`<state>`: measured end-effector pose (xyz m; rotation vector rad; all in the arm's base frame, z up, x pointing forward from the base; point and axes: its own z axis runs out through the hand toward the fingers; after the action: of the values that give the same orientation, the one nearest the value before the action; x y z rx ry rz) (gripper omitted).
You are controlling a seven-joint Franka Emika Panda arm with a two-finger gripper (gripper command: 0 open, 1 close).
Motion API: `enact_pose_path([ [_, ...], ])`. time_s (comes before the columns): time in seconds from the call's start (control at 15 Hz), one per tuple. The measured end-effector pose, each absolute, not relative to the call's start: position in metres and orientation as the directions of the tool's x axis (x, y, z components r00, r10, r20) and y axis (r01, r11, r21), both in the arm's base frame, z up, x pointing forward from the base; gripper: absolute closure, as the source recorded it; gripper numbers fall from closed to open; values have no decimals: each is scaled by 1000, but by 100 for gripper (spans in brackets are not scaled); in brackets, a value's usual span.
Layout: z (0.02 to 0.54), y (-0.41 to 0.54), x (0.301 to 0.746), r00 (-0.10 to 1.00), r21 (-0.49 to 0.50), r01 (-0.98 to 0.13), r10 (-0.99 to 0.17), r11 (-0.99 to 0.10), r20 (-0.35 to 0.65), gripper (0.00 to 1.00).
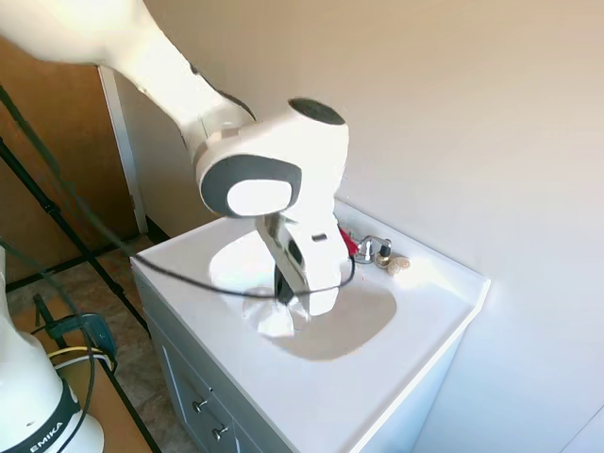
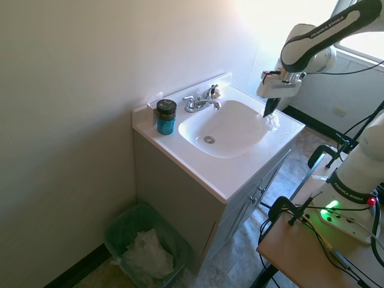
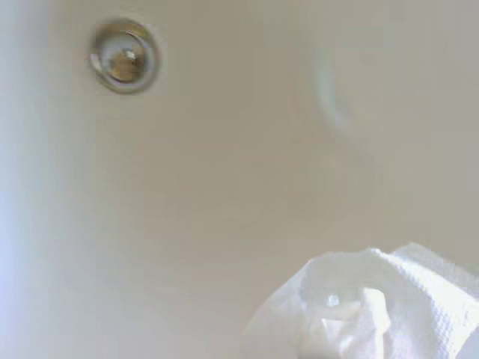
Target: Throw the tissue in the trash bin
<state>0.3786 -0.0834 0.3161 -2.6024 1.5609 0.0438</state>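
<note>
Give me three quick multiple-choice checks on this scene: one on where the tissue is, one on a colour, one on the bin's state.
1. Where is the tissue?
A. in the claw above the sink
B. in the bin
C. on the floor

2. What colour is the jar by the faucet?
A. red
B. blue, dark lid
C. yellow

3. The bin:
A. tipped over
B. lidded
C. upright, open, holding white paper

Answers: 1 A, the wad is held above the basin; 2 B, second exterior view shows it; 3 C, crumpled paper visible inside.

White vanity counter (image 2: 240, 180) with oval sink basin (image 2: 225, 129), metal drain (image 2: 209, 140) at its middle, chrome faucet (image 2: 201, 103) at the back edge, teal jar (image 2: 166, 117) (dark lid) at a back corner, small beige lump (image 1: 397, 265) beside the faucet.
</note>
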Motion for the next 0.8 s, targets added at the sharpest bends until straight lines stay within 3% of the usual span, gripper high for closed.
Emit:
enact_pose_path([
  [0.4, 382, 147, 413, 583, -127, -799, -809, -588, 79, 100],
  [0.8, 345, 314, 437, 632, -98, -757, -762, -646, 139, 100],
])
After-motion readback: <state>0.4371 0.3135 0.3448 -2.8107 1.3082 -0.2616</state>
